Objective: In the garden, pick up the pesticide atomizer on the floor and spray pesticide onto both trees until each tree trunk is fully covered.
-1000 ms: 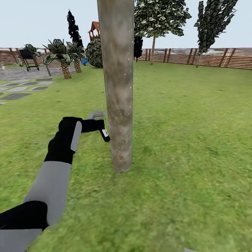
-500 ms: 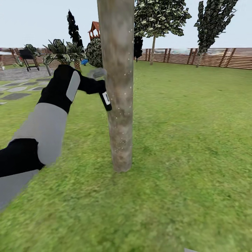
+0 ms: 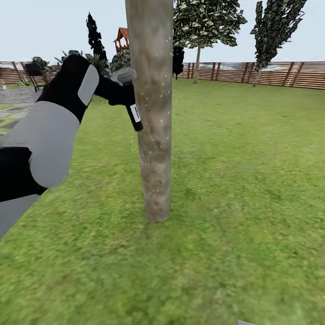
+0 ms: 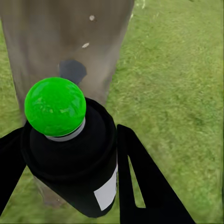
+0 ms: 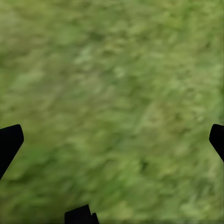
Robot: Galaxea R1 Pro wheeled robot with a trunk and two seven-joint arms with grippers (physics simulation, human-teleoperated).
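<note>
Right now the left gripper (image 4: pixel 70 154) is clamping the pesticide atomizer (image 4: pixel 74 158) between both fingers (image 4: pixel 144 186), right beside the tree trunk (image 3: pixel 153 113). Right gripper (image 5: pixel 112 140) is hanging wide open over grass (image 5: pixel 112 84), gripping nothing.

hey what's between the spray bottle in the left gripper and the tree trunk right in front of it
Nothing solid: in the head view the dark pesticide atomizer, clamped in the left gripper, sits right beside the grey-brown bark trunk. Whether they touch is unclear.

Lawn (image 3: pixel 253 180); tree trunk (image 3: pixel 153 135) upright

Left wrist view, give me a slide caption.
Left gripper holds the atomizer against the trunk, above grass.
</note>
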